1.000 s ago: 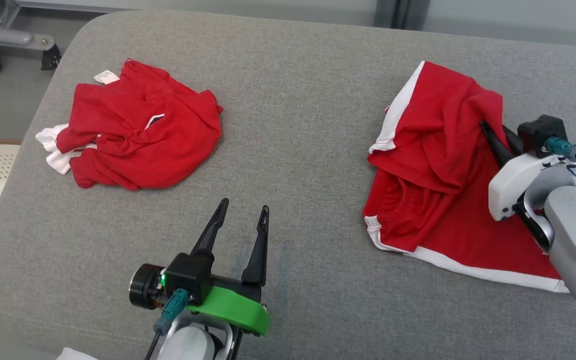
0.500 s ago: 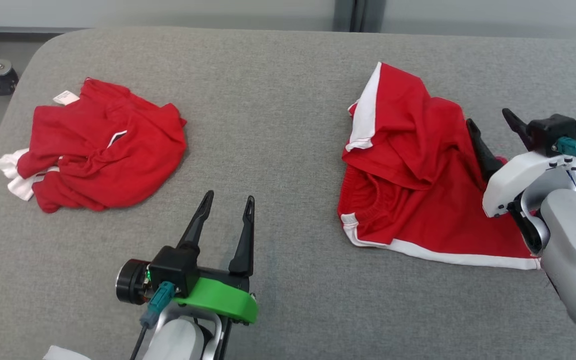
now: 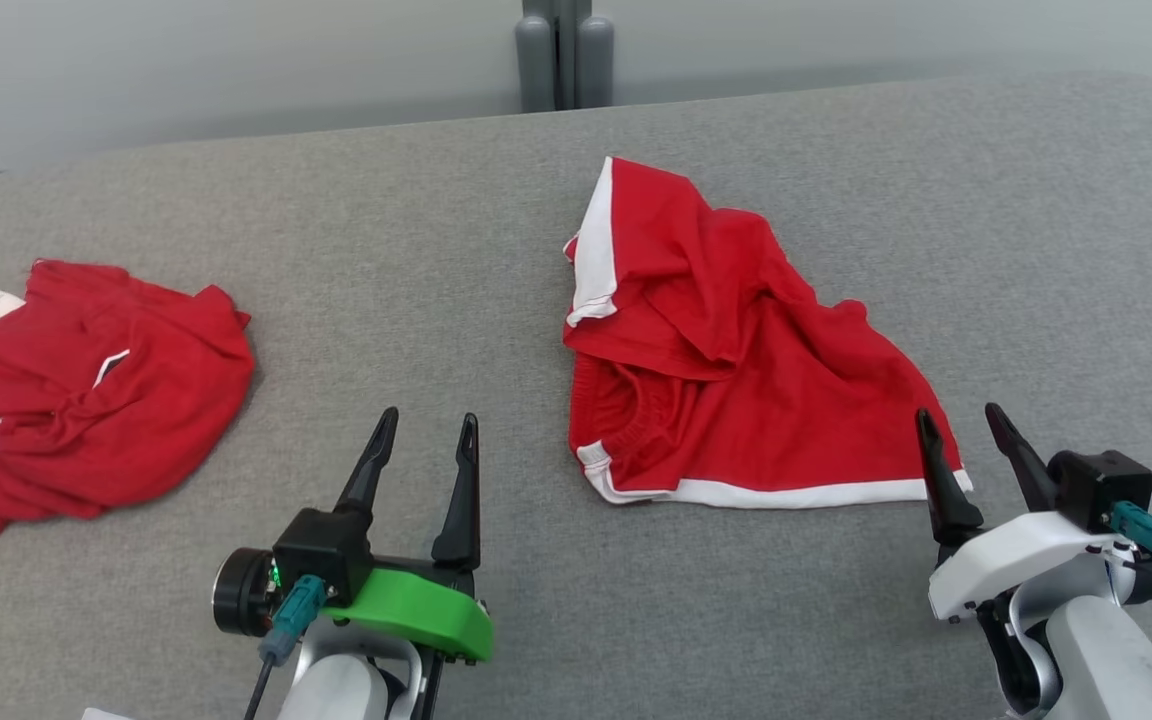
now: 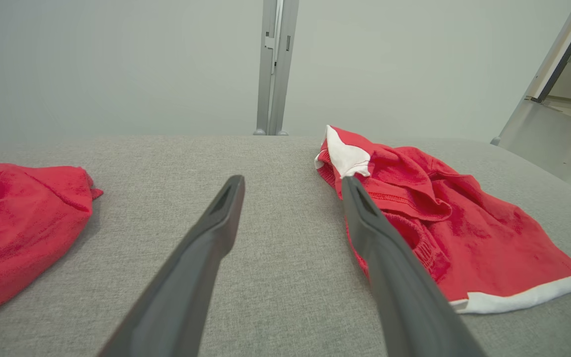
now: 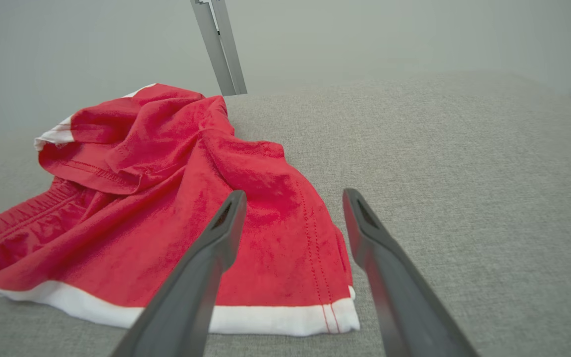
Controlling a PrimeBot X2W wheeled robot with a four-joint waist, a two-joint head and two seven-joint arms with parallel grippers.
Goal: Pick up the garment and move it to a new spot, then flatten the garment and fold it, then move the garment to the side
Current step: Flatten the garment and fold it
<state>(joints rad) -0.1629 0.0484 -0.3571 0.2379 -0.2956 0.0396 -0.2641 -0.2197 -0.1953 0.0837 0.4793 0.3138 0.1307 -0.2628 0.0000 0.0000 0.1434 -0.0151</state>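
Observation:
The garment (image 3: 736, 380) is a pair of red shorts with white trim, lying crumpled and partly doubled over near the middle of the grey padded surface (image 3: 436, 250). My right gripper (image 3: 958, 411) is open at the garment's near right corner, by the white hem, with nothing between its fingers. In the right wrist view the garment (image 5: 191, 198) spreads to the left ahead of the open right gripper (image 5: 293, 192). My left gripper (image 3: 430, 416) stands open over bare fabric, left of the garment. The left wrist view has the garment (image 4: 464, 223) just right of the left gripper (image 4: 291, 179).
A second crumpled red garment (image 3: 86, 400) with a white tag lies at the far left of the surface, also seen as a red heap (image 4: 18, 218) in the left wrist view. A grey post (image 3: 564, 55) rises behind the far edge against a pale wall.
The right gripper has opened, let go of the garment and drawn back to its near right corner. The camera has turned, so the whole picture has shifted left. The left gripper keeps its pose.

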